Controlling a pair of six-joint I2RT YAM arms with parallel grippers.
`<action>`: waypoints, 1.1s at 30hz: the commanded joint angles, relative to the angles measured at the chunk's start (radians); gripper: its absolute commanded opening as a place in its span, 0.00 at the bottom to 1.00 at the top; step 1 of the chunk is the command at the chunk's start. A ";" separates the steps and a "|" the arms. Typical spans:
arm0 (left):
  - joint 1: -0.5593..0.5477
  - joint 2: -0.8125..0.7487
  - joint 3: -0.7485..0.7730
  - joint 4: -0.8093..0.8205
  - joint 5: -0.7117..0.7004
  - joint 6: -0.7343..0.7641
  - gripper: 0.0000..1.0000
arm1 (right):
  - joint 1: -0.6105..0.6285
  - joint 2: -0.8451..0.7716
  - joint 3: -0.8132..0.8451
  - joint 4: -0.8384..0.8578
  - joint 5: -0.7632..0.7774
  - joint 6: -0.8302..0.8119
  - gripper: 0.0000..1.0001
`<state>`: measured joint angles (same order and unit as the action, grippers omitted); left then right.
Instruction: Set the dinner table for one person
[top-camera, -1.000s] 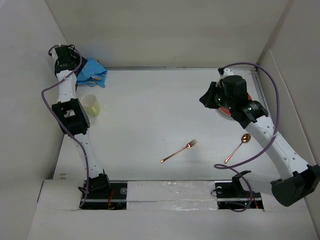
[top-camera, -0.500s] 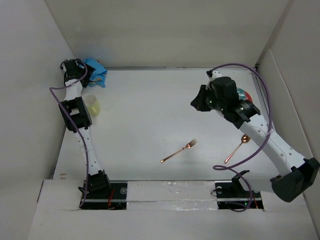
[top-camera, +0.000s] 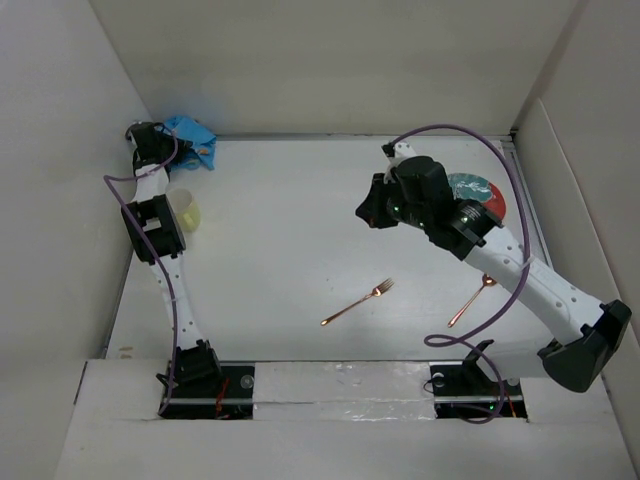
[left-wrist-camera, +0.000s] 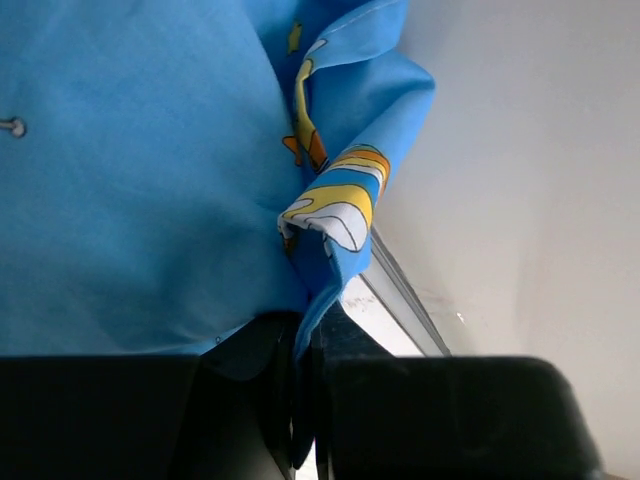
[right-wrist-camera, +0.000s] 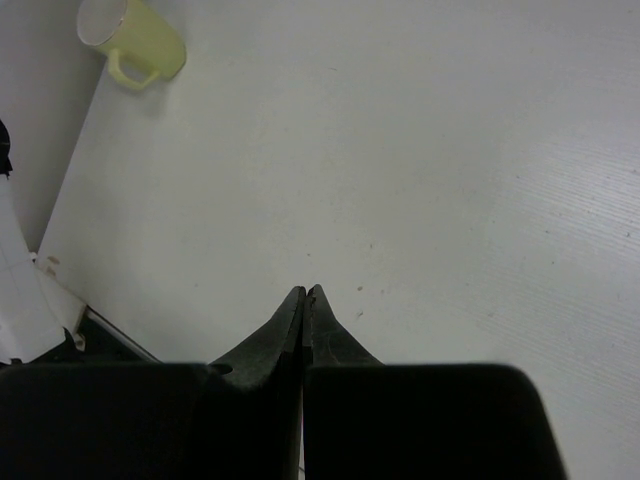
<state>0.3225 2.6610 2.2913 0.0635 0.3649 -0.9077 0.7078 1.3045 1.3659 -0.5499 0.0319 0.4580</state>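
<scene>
Matt dinner table (top-camera: 290, 230), glossy metal fork (top-camera: 357, 303), soft cloth mat (left-wrist-camera: 130, 170)

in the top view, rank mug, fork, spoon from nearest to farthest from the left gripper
From the left gripper:
1. mug, left edge, just toward the bases
2. fork, near middle
3. spoon, right side

High overhead view, close wrist views, right wrist shares mug (top-camera: 184, 211)

You've got the dinner table (top-camera: 290, 240): a big, plain white matte rectangle lying flat and boxed in by pale walls. A few faint specks show on it up close.
</scene>
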 joint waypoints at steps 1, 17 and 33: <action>0.010 -0.068 0.020 0.088 0.049 -0.013 0.00 | 0.012 0.001 0.039 0.018 0.037 0.010 0.00; -0.290 -0.659 -0.212 0.111 0.149 0.076 0.00 | -0.066 -0.040 -0.045 0.146 0.030 -0.062 0.14; -0.582 -0.928 -0.615 -0.281 -0.052 0.292 0.36 | -0.212 -0.053 -0.139 0.168 -0.075 -0.041 0.18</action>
<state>-0.2443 1.7046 1.6779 -0.0891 0.3977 -0.7158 0.5140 1.2270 1.2510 -0.4320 0.0029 0.4049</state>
